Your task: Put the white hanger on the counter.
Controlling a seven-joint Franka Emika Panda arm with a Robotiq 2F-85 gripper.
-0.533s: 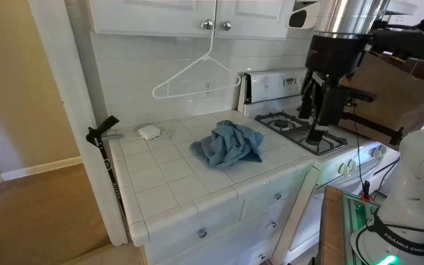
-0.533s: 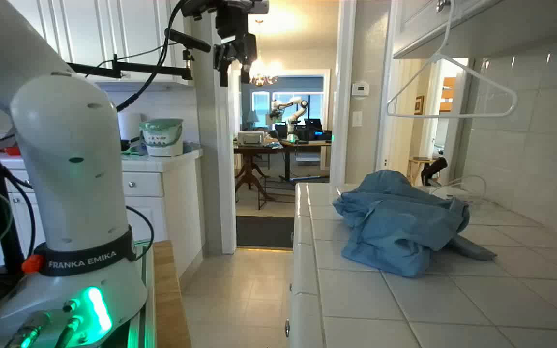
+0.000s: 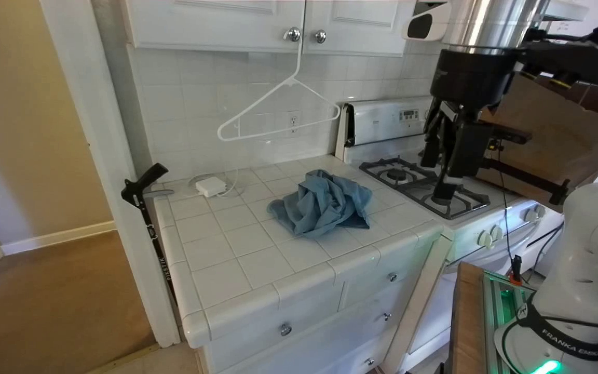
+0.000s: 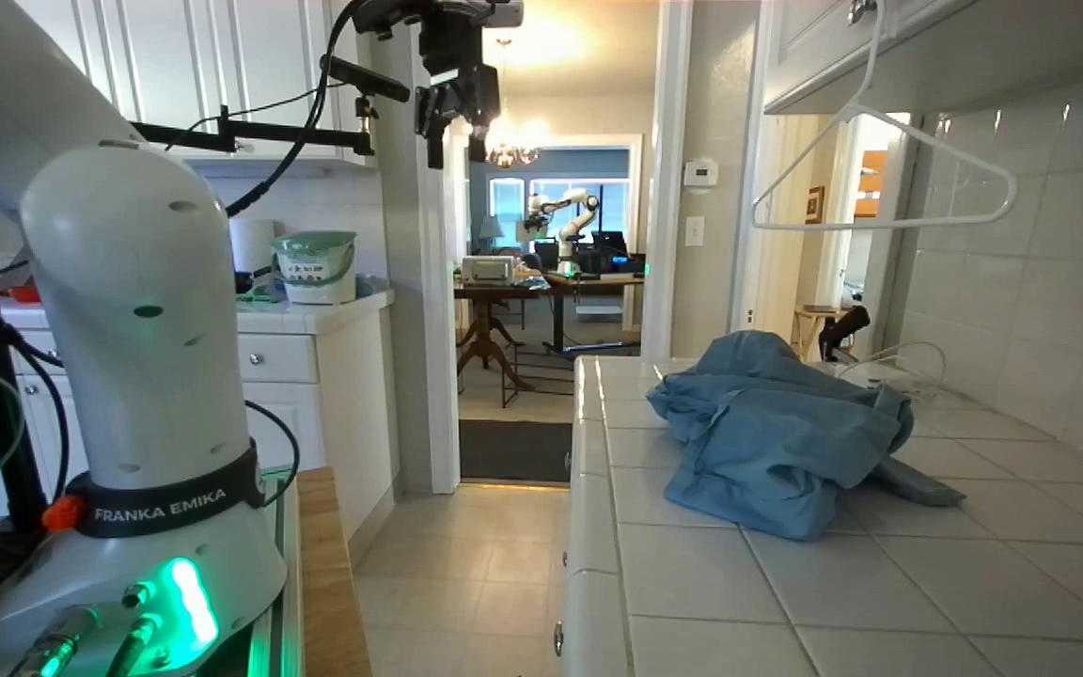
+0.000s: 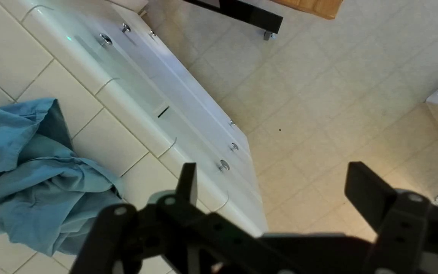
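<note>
The white hanger [image 3: 290, 81] hangs by its hook from a knob of the upper white cabinet, above the counter [image 3: 218, 253]. It also shows in an exterior view [image 4: 854, 111], clear of the tiles. It is out of view in the wrist view. My gripper [image 3: 437, 179] is high, in front of the stove side, to the right of the hanger and apart from it. It also shows in an exterior view [image 4: 455, 150]. In the wrist view my gripper [image 5: 272, 167] has its fingers wide apart with nothing between them, over the counter's front edge and the floor.
A crumpled blue cloth [image 3: 322, 205] lies on the counter, below the hanger. A white adapter [image 3: 211, 186] with a cable sits at the back left. A gas stove [image 3: 397, 174] with black grates adjoins the counter. A black reacher tool [image 3: 146, 197] leans at the counter's left side.
The hanger has swung or turned slightly on the knob; its ends have shifted a little. My arm and gripper have not visibly moved.
</note>
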